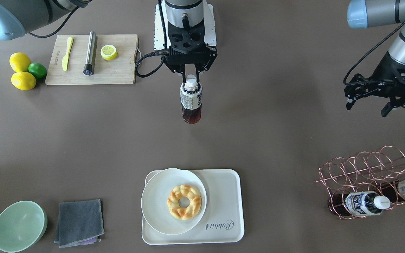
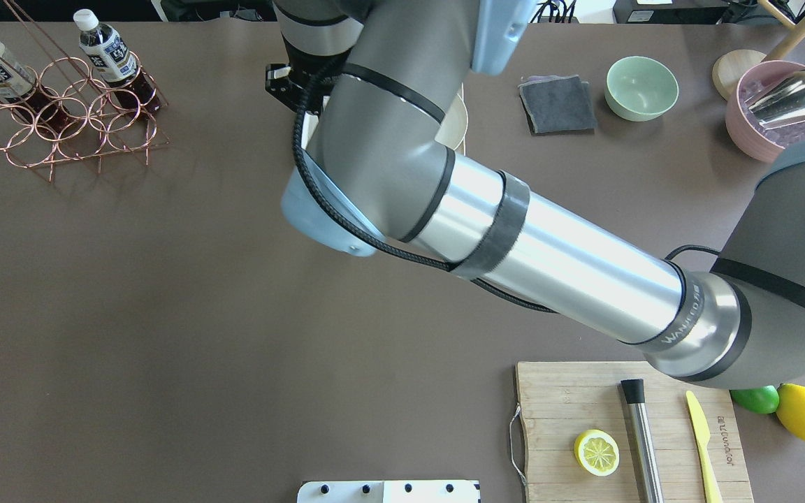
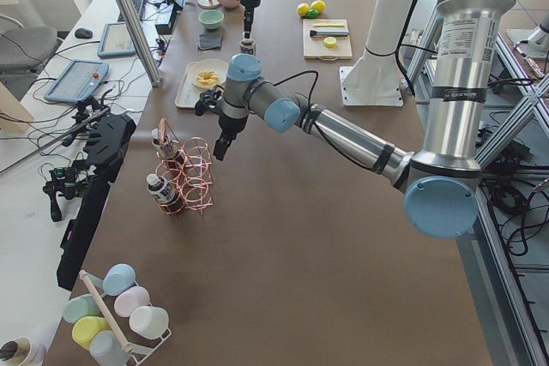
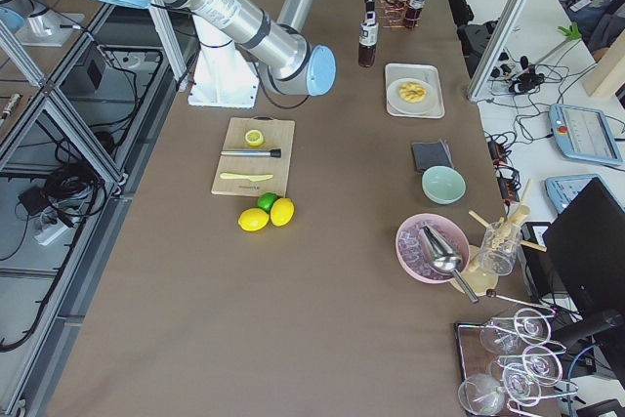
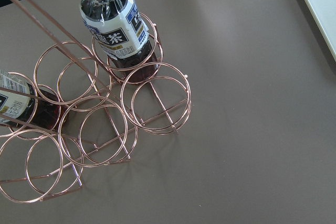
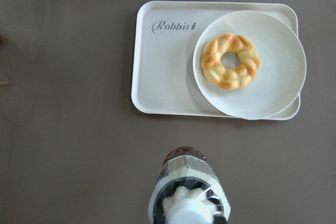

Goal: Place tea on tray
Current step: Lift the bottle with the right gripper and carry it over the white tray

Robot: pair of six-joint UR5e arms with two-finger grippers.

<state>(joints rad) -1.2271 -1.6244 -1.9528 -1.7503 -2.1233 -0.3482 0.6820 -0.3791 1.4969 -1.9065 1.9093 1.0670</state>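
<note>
Found the right gripper [image 1: 191, 75] clamped on the white cap of the tea [image 1: 191, 100], with the bottle held upright. Located this bottle well apart from the tray [image 1: 223, 196], on the tray's robot-ward side and roughly in line with its middle. Could not confirm contact between the bottle base and the table [image 1: 276, 140]. Verified the same layout in the right wrist view: capped tea [image 6: 189, 192] nearest the camera, tray [image 6: 163, 72] beyond it, and brown table between.

Recorded a round white plate [image 1: 156, 200] on the tray, covering the half toward the robot's right and slightly overhanging the rim. Noted a ring-shaped pastry [image 1: 184, 202] on it, and grey "Rabbit" script on the tray's other half.

Found the left gripper [image 1: 367, 107] with fingers spread and nothing between them, well apart from the tray toward the robot's left. Logged a copper wire rack [image 1: 364, 168] on that same side of the tray, with two spare bottles [image 1: 362, 203] standing in its rings.

Noted a grey cloth [image 1: 79, 221] and a green bowl [image 1: 19, 225] on the tray's opposite side. Noted a wooden cutting board [image 1: 118, 70] farther off, robot-ward of those.
</note>
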